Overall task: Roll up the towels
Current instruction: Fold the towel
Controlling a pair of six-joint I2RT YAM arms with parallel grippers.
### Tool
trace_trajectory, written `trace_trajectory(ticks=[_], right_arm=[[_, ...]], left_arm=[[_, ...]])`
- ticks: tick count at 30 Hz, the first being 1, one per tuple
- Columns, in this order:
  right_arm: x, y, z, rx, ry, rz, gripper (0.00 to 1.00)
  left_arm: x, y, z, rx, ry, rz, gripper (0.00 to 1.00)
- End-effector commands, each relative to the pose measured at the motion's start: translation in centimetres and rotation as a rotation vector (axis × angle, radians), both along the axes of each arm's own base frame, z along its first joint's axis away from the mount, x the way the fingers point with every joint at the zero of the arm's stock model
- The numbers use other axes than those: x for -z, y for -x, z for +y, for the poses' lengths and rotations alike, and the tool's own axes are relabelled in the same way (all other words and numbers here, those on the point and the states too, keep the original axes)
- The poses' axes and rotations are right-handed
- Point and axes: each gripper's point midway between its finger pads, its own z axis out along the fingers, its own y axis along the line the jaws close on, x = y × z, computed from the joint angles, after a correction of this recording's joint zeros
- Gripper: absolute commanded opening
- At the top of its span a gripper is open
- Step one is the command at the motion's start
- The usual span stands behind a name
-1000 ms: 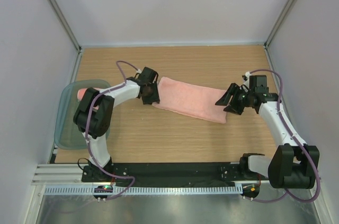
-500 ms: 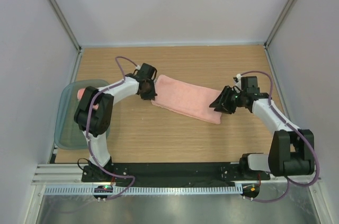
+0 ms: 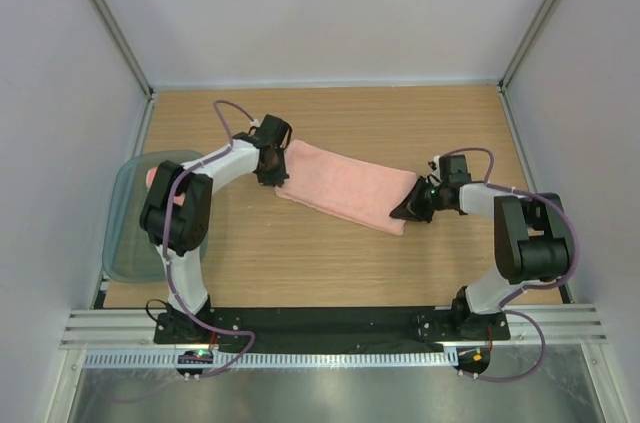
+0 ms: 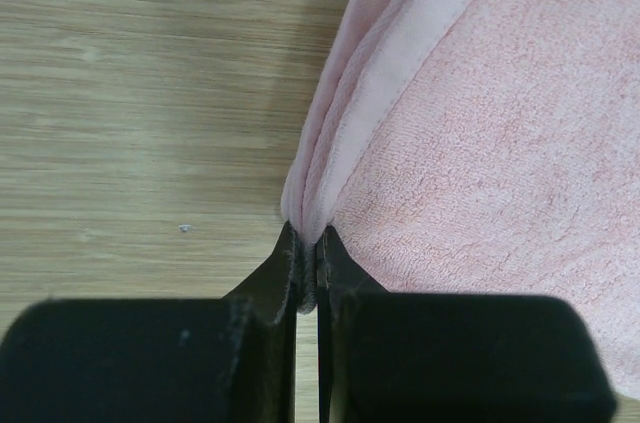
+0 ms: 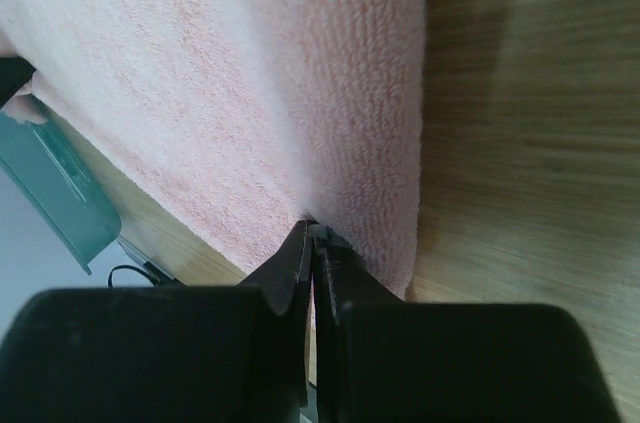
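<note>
On the wooden table (image 3: pixel 330 263) the folded pink towel (image 3: pixel 345 188) lies stretched between both pincers, the left gripper (image 3: pixel 276 179) closed tightly on one short end and the right gripper (image 3: pixel 408 211) pinching the opposite end.

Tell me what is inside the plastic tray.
A bit of pink towel shows at the tray's far end. The left arm covers its right side, so anything lying there is hidden.
</note>
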Motion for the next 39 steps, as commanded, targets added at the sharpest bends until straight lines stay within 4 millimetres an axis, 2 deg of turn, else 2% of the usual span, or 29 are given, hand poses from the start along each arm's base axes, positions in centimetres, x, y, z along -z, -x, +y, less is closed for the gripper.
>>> trace_trajectory(ticks=[1,4,9,12,15,16,17,19,20,23,25,27,29,32,33,35,36,39], right_arm=[[1.2,1.9,-1.0,0.033,0.040,0.025,0.03],[0.9,2.9,-2.4,0.048,0.107,0.025,0.03],[-0.9,3.2,-4.8,0.089,0.241,0.010,0.03],[-1.9,3.6,-5.2,0.094,0.262,0.005,0.03],[-3.4,3.7,-4.6,0.073,0.234,-0.025,0.03],[-4.3,3.5,-4.2,0.063,0.205,-0.044,0.03],[-4.9,3.3,-3.8,0.056,0.189,-0.059,0.03],[-7.0,2.6,-3.2,0.048,0.152,-0.123,0.04],[-7.6,2.4,-3.2,0.049,0.151,-0.140,0.07],[-9.3,1.9,-3.2,0.043,0.156,-0.183,0.14],[-9.7,1.8,-3.3,0.043,0.162,-0.187,0.15],[-9.8,1.7,-3.5,0.048,0.173,-0.186,0.16],[-10.0,1.6,-3.9,0.067,0.195,-0.195,0.17],[-10.4,1.1,-6.1,0.144,0.309,-0.195,0.23],[-11.0,0.8,-7.6,0.192,0.385,-0.188,0.24],[-11.7,0.6,-9.0,0.232,0.447,-0.178,0.27],[-12.6,0.3,-10.1,0.268,0.496,-0.179,0.29],[-14.2,0.1,-11.4,0.332,0.545,-0.191,0.36]], left_arm=[[-0.6,-1.0,1.4,-0.023,-0.042,-0.014,0.00],[-0.8,-1.1,1.7,-0.032,-0.042,-0.013,0.00],[-1.4,-1.5,2.4,-0.037,-0.071,-0.025,0.00],[-1.6,-1.6,2.7,-0.037,-0.093,-0.030,0.00],[-1.8,-1.6,2.7,-0.035,-0.091,-0.029,0.01],[-2.0,-1.6,2.6,-0.033,-0.086,-0.032,0.05],[-2.3,-1.6,2.5,-0.031,-0.083,-0.040,0.19],[-3.1,-1.8,2.5,-0.030,-0.080,-0.057,0.35],[-3.6,-1.9,2.5,-0.030,-0.085,-0.070,0.52],[-6.2,-2.3,3.0,-0.037,-0.126,-0.125,0.69],[-8.3,-2.5,3.6,-0.041,-0.183,-0.166,0.72],[-9.9,-1.9,3.2,-0.015,-0.232,-0.192,0.72],[-11.6,-1.4,1.6,0.024,-0.277,-0.240,0.70],[-13.5,-0.1,-0.9,0.086,-0.287,-0.287,0.64],[-13.7,1.1,-3.1,0.141,-0.279,-0.292,0.63],[-14.1,2.6,-5.7,0.186,-0.250,-0.310,0.61],[-14.1,4.3,-8.5,0.251,-0.228,-0.323,0.61],[-13.7,6.5,-13.3,0.324,-0.155,-0.331,0.60]])
